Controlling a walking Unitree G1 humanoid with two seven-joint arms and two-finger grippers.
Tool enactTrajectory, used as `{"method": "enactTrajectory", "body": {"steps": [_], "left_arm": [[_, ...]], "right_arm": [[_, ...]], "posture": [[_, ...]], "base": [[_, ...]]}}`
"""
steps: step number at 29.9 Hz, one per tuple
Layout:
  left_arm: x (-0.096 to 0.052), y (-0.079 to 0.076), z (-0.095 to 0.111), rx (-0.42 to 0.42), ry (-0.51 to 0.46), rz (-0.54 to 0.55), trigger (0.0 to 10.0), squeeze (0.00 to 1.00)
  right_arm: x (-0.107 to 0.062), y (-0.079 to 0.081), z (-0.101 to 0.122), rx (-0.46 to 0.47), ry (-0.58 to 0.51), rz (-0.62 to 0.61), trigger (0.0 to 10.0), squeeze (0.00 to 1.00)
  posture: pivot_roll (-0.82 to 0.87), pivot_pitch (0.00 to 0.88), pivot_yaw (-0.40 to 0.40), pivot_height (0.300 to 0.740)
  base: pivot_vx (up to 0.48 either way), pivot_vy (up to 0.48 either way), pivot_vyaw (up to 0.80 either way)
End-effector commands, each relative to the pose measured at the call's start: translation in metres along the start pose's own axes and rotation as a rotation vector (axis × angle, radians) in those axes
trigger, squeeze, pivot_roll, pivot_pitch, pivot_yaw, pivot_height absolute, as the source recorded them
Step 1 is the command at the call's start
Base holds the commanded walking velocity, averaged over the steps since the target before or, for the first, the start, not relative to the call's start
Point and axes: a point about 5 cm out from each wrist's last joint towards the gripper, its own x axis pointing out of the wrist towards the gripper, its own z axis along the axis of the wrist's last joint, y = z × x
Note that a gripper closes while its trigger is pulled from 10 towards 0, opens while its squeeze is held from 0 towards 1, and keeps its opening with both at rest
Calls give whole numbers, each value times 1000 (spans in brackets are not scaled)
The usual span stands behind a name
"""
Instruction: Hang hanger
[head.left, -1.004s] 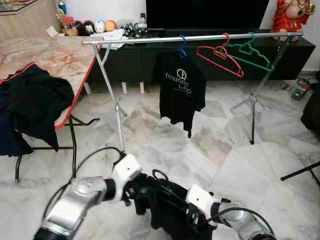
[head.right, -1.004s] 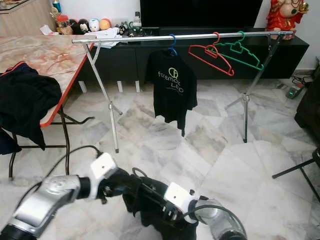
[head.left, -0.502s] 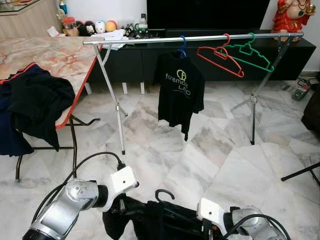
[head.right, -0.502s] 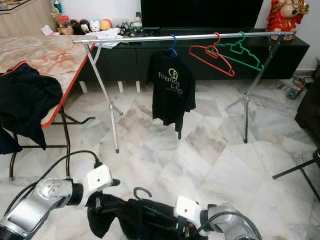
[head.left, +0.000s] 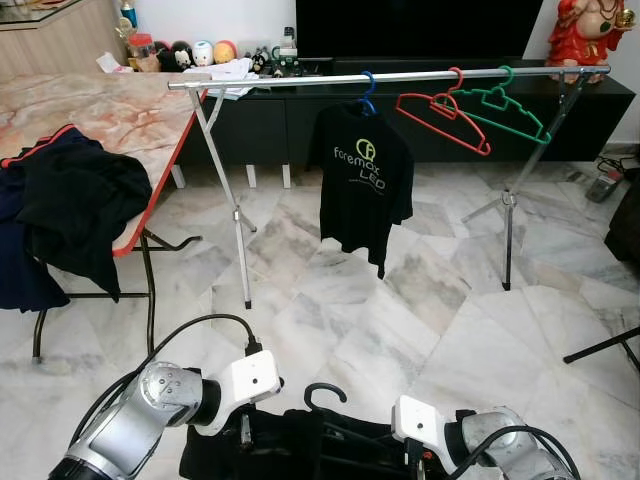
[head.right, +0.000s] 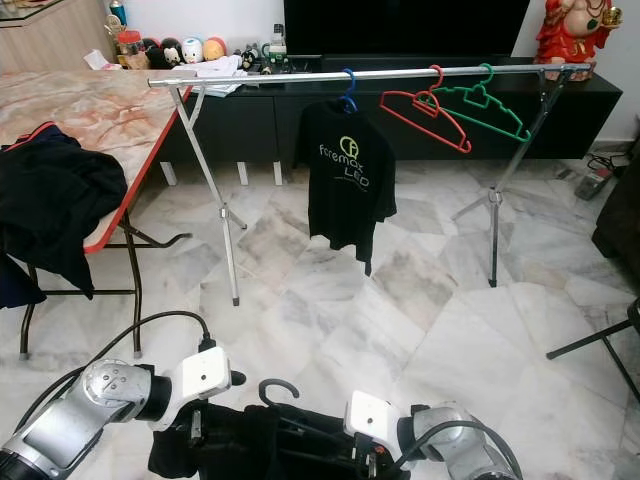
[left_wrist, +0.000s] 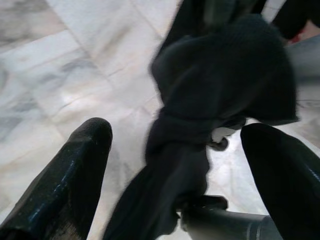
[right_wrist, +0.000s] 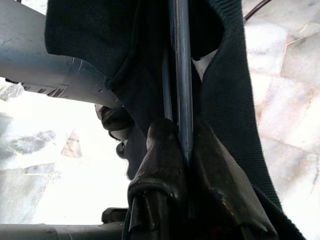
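Both arms low in front, only the right one holding a black hanger (head.right: 283, 392) with a dark garment (head.right: 240, 445). Metal rail (head.right: 360, 74) carries a black t-shirt (head.right: 347, 180), red hanger (head.right: 424, 112), green hanger (head.right: 485, 105).

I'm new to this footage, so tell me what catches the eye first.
A black T-shirt hangs from the silver rail of a clothes rack, with an empty red hanger and green hanger to its right. In the near foreground the right gripper is clamped on a black hanger carrying a dark garment; the left gripper is open around that cloth.
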Motion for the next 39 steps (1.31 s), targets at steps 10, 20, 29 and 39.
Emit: {"method": "enactTrajectory", "body": {"steps": [10,20,29,39], "left_arm": [[11,1,9,4,-13,-17,10000,0],[12,-3,-1,32,80,-40,39,0],[15,-2,3,4,33,-36,0,0],[17,-1,8,-8,-1,-37,0,0]], "right_arm": [[8,-5,23,-54,-81,-4,0,0],[8,-6,24,-61,-85,-11,0,0],[8,-8,27,-66,-96,-25,0,0],[12,-7,32,-69,-114,-22,0,0]], "posture": [[-10,89,27,740],[-16,71,34,740],[-21,54,38,740],[-19,60,40,740]], "base": [[0,0,0],[0,0,0],[0,0,0],[0,0,0]]}}
